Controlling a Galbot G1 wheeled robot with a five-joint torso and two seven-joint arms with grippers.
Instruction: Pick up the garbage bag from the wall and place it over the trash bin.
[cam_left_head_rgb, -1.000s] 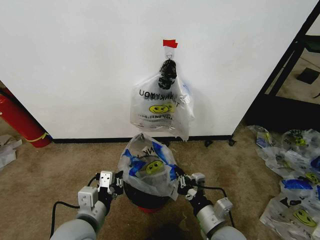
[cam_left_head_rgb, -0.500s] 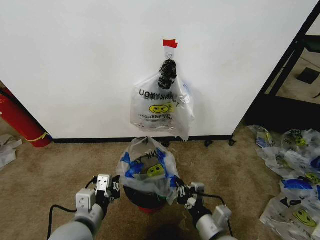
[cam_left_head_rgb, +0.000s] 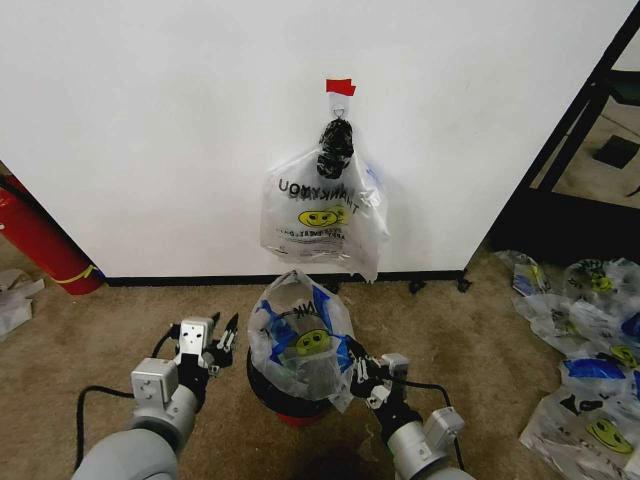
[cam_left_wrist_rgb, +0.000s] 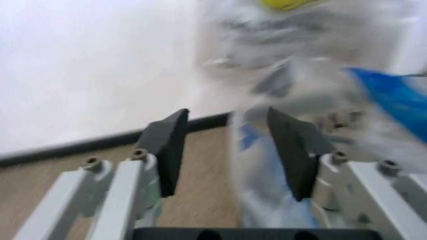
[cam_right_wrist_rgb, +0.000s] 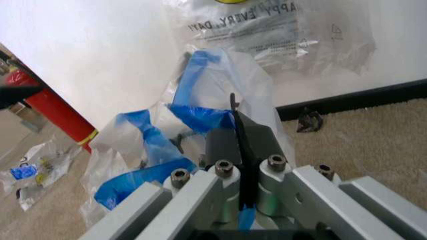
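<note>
At the bottom centre of the head view, on tan carpet (cam_left_head_rgb: 90, 330), the trash bin (cam_left_head_rgb: 290, 398) stands with the garbage bag (cam_left_head_rgb: 300, 335) draped over it. The right gripper (cam_left_head_rgb: 362, 378), lower right of the bin, has its jaws closed on the bag's blue-patched edge. The left gripper (cam_left_head_rgb: 222, 335), lower left, holds its jaws open and apart from the bag. Behind, the wall (cam_left_head_rgb: 150, 130) fills the upper frame, with a bundle of bags (cam_left_head_rgb: 320, 210) hanging under red tape (cam_left_head_rgb: 340, 87). A red cylinder (cam_left_head_rgb: 35, 240) leans at the left edge; a heap of bags (cam_left_head_rgb: 585, 370) lies at the lower right.

Grey arms; black cables; black-padded grippers (cam_left_head_rgb: 207, 343).
</note>
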